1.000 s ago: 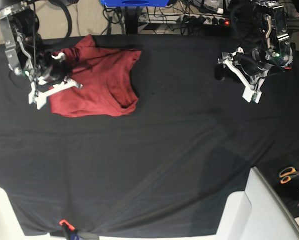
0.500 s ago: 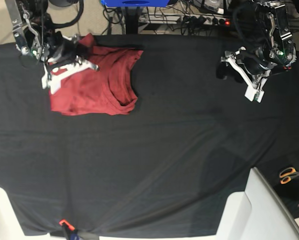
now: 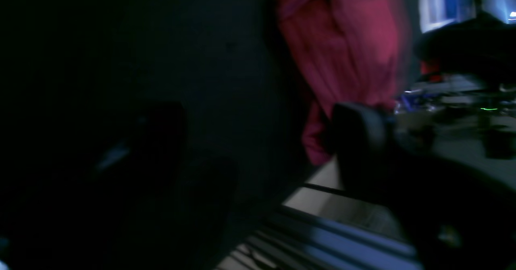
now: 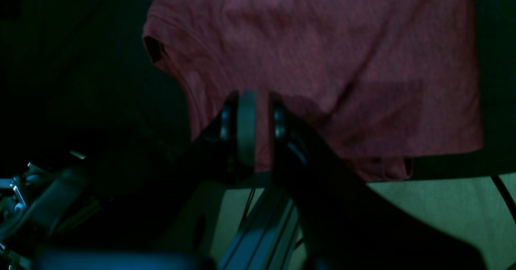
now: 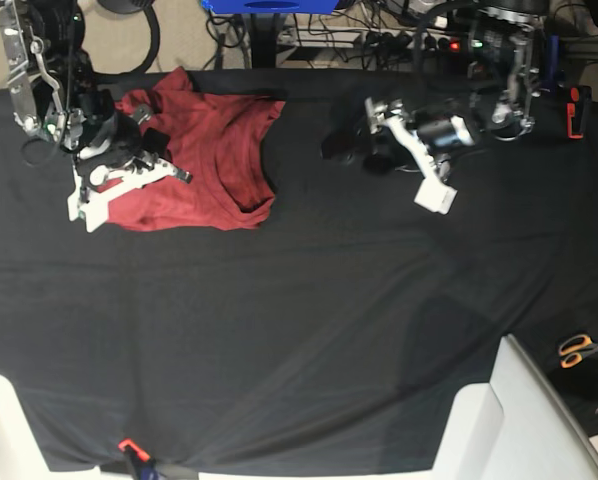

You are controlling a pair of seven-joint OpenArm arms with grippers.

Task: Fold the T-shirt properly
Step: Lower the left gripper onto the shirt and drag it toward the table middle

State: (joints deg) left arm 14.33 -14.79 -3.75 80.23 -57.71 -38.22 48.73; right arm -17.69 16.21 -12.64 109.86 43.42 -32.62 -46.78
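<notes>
While T-shirt (image 5: 207,160) lies bunched, right pincer (image 5: 129,172) hovers closed; left pincer (image 5: 379,135) gapes.

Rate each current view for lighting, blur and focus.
Base view: evenly lit and sharp, the T-shirt clear on the black cloth, the left gripper slightly smeared. Left wrist view: very dark and heavily motion-blurred, the shirt a red streak. Right wrist view: dim with a greenish cast, the knit soft but readable, the right gripper a near silhouette.
</notes>
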